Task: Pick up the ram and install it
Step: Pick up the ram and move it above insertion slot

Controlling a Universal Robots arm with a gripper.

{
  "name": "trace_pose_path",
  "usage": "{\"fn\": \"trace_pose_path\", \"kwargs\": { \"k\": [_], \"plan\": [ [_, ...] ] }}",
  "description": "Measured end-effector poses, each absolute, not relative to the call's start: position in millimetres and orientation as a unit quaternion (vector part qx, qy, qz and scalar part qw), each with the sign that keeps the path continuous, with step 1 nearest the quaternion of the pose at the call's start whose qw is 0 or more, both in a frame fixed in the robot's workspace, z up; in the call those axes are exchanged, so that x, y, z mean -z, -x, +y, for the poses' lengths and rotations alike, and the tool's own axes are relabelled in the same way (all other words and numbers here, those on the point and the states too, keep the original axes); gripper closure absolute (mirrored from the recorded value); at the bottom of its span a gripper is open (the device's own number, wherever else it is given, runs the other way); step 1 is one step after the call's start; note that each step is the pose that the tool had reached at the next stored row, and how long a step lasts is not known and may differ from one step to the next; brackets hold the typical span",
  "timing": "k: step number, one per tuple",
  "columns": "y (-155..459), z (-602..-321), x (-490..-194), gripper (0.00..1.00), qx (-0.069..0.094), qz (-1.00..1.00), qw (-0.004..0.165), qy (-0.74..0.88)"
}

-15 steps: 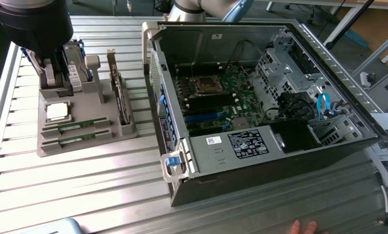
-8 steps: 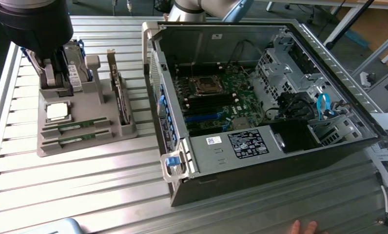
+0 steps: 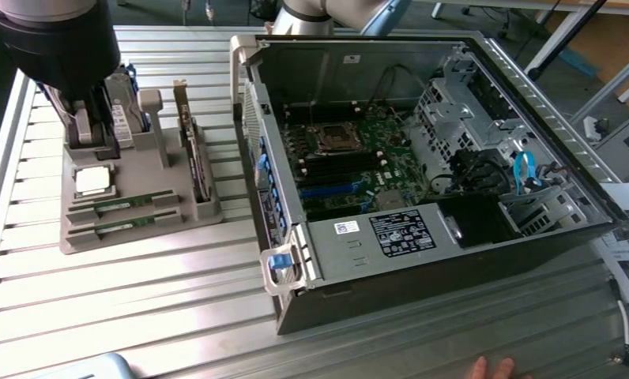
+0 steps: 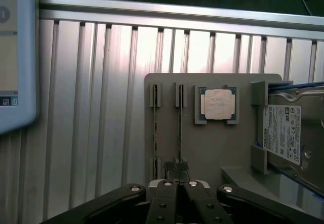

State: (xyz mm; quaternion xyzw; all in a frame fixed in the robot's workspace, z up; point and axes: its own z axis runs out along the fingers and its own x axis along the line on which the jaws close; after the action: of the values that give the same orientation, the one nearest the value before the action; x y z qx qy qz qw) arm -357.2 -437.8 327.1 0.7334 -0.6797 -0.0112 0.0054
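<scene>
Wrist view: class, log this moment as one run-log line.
gripper: fingers shut, empty | lined up with: ram beside CPU | ram: seated in tray slot

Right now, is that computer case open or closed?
Open. The computer case lies on its side with no side panel, so the motherboard shows inside.
</scene>
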Motion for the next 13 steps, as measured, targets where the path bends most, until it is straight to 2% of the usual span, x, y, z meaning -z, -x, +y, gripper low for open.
{"fn": "trace_pose_path", "kwargs": {
  "k": [13],
  "plan": [
    [357.2,-437.8,-316.2,0.89,0.011,-0.68,0.005,-0.733]
  ]
}}
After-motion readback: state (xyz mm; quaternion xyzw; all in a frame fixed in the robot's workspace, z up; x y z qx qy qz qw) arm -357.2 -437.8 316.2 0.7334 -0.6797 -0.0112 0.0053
